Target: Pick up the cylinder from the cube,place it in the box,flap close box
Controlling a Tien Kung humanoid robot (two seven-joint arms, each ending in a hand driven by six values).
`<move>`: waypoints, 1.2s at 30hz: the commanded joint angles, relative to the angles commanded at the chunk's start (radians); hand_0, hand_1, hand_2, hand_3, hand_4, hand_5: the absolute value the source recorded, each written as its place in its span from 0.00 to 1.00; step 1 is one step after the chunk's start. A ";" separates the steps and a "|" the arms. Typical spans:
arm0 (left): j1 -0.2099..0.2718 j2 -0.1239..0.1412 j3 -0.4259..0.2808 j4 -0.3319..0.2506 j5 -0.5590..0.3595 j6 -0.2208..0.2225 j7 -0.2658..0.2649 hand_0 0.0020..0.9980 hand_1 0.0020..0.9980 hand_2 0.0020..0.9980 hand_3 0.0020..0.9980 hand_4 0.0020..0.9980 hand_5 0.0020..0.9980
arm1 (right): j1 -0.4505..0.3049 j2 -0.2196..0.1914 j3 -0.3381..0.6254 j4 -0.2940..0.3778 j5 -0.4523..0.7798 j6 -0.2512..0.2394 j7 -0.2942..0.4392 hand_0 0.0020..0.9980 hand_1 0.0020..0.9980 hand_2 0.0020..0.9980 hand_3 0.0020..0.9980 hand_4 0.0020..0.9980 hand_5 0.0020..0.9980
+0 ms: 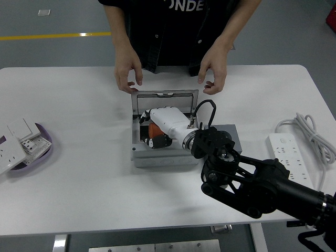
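"ONDE" (183, 5) on person's shirt

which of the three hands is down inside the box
The robot's right hand, white and black, reaches into the box; the person's two hands hover behind the lid.

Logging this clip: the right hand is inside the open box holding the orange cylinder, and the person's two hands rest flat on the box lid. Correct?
Not quite. In the head view the person's hands hover just behind the raised lid, not flat on it. The rest stands: the right hand is inside the open box, holding the orange cylinder.
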 joint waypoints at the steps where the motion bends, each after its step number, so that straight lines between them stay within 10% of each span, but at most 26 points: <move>1: 0.000 0.000 -0.001 0.000 0.001 0.000 0.000 0.59 0.63 0.63 0.64 0.70 0.22 | -0.002 -0.001 0.002 0.002 0.003 -0.002 0.001 0.89 0.74 0.75 0.77 0.89 0.60; 19: -0.004 -0.002 -0.004 -0.001 0.007 0.000 0.000 0.59 0.63 0.63 0.64 0.70 0.21 | -0.018 -0.168 0.188 0.275 0.462 -0.093 0.079 0.85 0.71 0.72 0.73 0.88 0.57; 36: -0.012 0.000 0.004 -0.002 0.006 0.001 0.000 0.59 0.63 0.63 0.64 0.70 0.22 | 0.178 -0.185 -0.003 -0.020 0.521 -0.109 0.142 0.77 0.67 0.68 0.69 0.83 0.56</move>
